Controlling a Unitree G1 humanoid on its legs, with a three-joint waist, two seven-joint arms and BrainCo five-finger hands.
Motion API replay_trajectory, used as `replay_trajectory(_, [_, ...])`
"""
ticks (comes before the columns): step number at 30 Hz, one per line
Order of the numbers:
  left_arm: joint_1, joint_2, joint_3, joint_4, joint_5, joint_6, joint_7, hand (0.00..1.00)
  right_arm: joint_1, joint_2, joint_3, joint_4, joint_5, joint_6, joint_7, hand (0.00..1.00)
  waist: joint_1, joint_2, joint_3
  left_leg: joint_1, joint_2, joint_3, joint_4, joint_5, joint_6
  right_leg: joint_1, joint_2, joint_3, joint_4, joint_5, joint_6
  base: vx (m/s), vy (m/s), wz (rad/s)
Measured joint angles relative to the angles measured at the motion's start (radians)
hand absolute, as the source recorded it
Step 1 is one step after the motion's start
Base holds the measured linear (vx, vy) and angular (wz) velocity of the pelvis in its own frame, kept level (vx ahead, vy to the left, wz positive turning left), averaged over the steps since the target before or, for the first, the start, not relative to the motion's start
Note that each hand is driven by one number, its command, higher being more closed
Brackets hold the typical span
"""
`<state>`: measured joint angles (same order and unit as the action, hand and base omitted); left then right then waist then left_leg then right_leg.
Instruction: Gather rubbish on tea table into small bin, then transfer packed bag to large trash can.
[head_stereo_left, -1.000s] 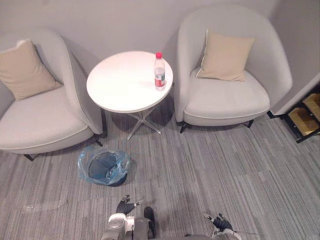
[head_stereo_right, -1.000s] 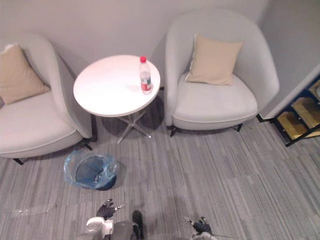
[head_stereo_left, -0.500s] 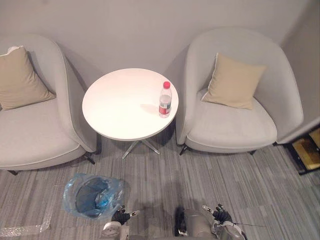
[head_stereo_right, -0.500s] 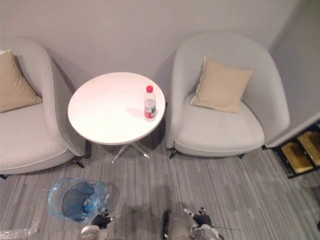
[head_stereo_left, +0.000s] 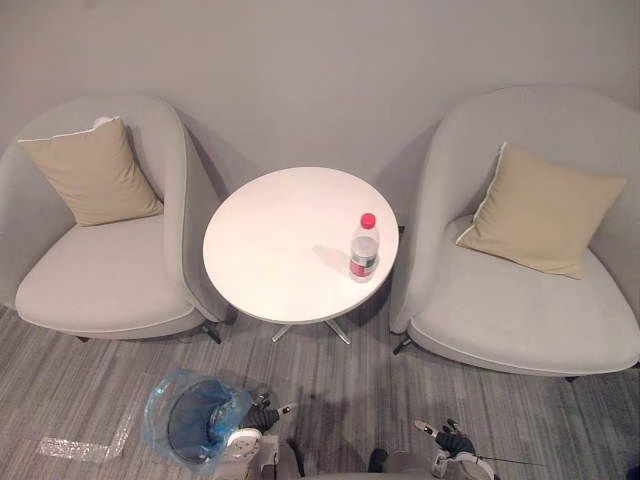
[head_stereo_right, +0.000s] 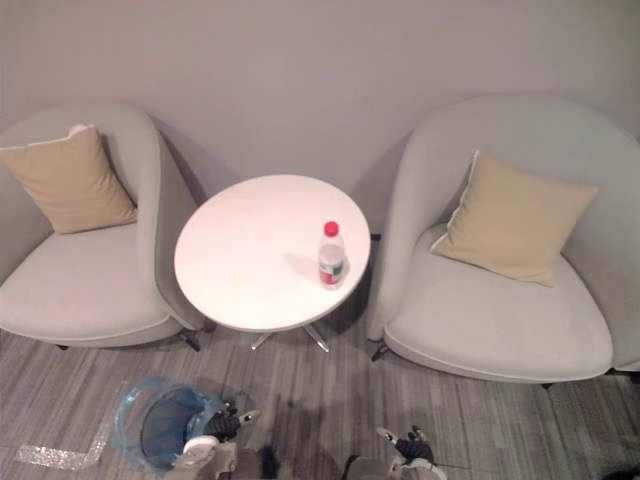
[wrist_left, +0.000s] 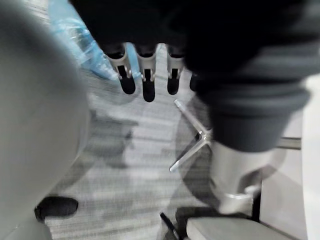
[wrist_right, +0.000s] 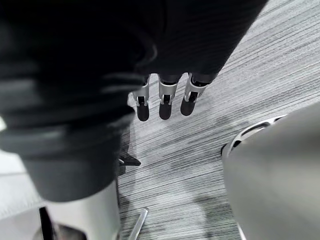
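- I see a clear plastic bottle, red-capped, upright on the round white table.
- The small bin, with its crinkly blue liner, sits on striped carpet beside my left hand.
- Left hand and right hand: fingers loose, empty, well apart from the bottle.

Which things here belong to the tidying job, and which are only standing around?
Job: bottle, tea table, small bin lined with a blue bag.
Standing around: left armchair, left cushion, right armchair, right cushion.
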<state>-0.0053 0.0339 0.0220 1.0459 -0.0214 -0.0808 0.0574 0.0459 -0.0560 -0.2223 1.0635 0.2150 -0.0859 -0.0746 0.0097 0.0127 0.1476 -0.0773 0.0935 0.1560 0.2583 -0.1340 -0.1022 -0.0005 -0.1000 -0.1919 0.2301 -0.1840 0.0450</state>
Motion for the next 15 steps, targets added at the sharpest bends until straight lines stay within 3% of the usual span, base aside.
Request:
replay_trajectory(2, [-0.002, 0.03, -0.013, 0.016, 0.002, 0.001, -0.001, 0.0, 0.001, 0.013, 0.0, 0.013, -0.009, 0.0, -0.002, 0.0, 0.0, -0.023, -0.008, 0.011, -0.018, 0.0, -0.012, -0.001, 0.002, 0.017, -0.013, 0.005, -0.028, 0.005, 0.007, 0.17, 0.123, 0.0])
replay_trajectory(4, [0.0, 0.043, -0.021, 0.033, 0.002, 0.002, -0.001, 0.0, 0.005, 0.015, 0.0, 0.016, -0.02, 0.0, -0.004, 0.0, 0.0, -0.03, -0.012, 0.04, -0.034, 0.0, -0.03, -0.005, 0.009, 0.042, -0.022, 0.015, -0.054, 0.008, 0.011, 0.15, 0.091, 0.02])
replay_trajectory(10, [0.018, 0.063, -0.043, 0.052, 0.021, 0.002, -0.002, 0.0, -0.007, 0.005, 0.042, 0.007, -0.059, -0.002, -0.011, 0.0, 0.0, -0.022, -0.029, 0.083, -0.05, -0.003, -0.107, 0.007, 0.026, 0.074, -0.018, 0.039, -0.1, 0.012, 0.013, 0.08, 0.006, 0.0])
replay_trajectory(15, [0.027, 0.056, -0.044, 0.054, 0.039, 0.001, -0.001, 0.0, 0.004, -0.073, 0.092, -0.22, -0.1, -0.003, -0.032, 0.0, -0.001, -0.006, -0.04, 0.119, -0.046, -0.006, -0.171, 0.033, 0.031, 0.092, -0.003, 0.066, -0.148, 0.058, 0.008, 0.03, -0.014, -0.13])
